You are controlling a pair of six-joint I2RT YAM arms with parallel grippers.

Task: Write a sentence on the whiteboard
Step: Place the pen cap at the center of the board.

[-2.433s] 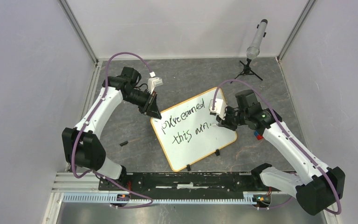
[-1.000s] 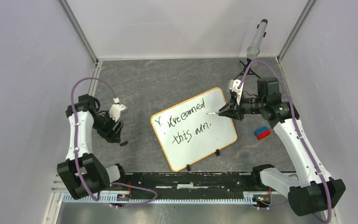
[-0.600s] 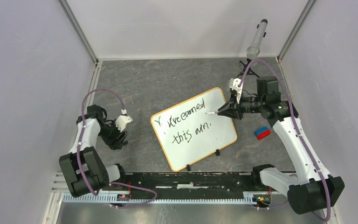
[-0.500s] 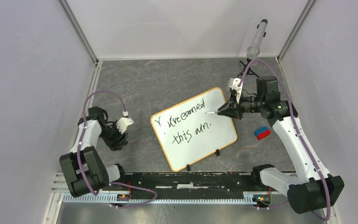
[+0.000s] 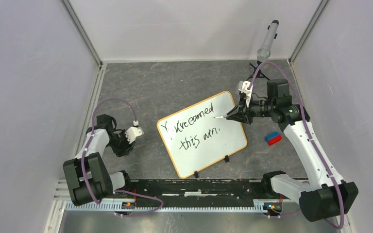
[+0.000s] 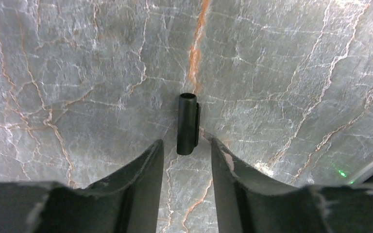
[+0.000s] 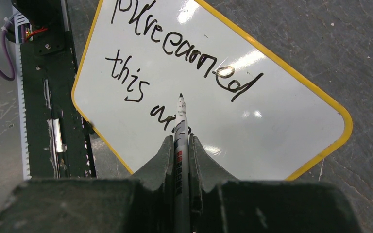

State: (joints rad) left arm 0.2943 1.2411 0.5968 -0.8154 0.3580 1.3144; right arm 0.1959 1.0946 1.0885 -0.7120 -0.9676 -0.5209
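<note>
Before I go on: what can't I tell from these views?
Left wrist: whether the left gripper touches the black cap is unclear.
Top view: that gripper hides the cap.
Right wrist: the marker and right gripper cover the second line's end; top edge crops the whiteboard.

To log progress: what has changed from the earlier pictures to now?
The left gripper left the board, swung back near-left and now straddles the cap, jaws open. The right gripper, shut on the pen, rose higher over the board. The board stayed put.
</note>
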